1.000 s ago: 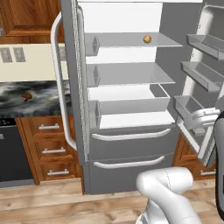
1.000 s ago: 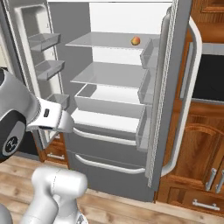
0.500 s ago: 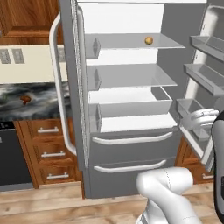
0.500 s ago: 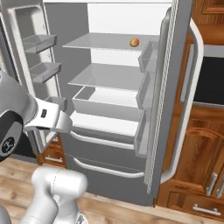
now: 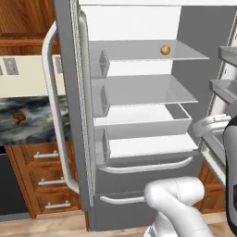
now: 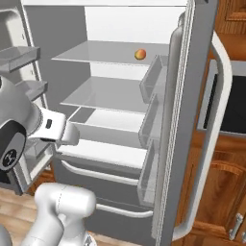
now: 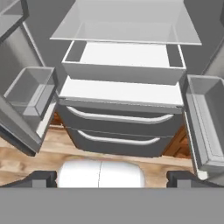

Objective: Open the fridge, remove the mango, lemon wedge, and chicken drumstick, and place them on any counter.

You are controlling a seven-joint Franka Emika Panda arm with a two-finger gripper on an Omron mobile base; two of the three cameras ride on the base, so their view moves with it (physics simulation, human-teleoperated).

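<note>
Mango (image 5: 165,49) sits on the open fridge's (image 6: 120,29) top shelf; pincer (image 7: 112,177) spread wide, empty.

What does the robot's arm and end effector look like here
The arm is glossy white with rounded, tubular links and dark joints; one dark joint cap carries a small white logo. The end effector has two small dark finger tips.

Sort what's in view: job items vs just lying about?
Job:
fridge, both doors open
mango on the top shelf
chicken drumstick, on the counter
end effector, open, empty

Bystanders:
wooden drawers
outlets
dark appliance
</note>
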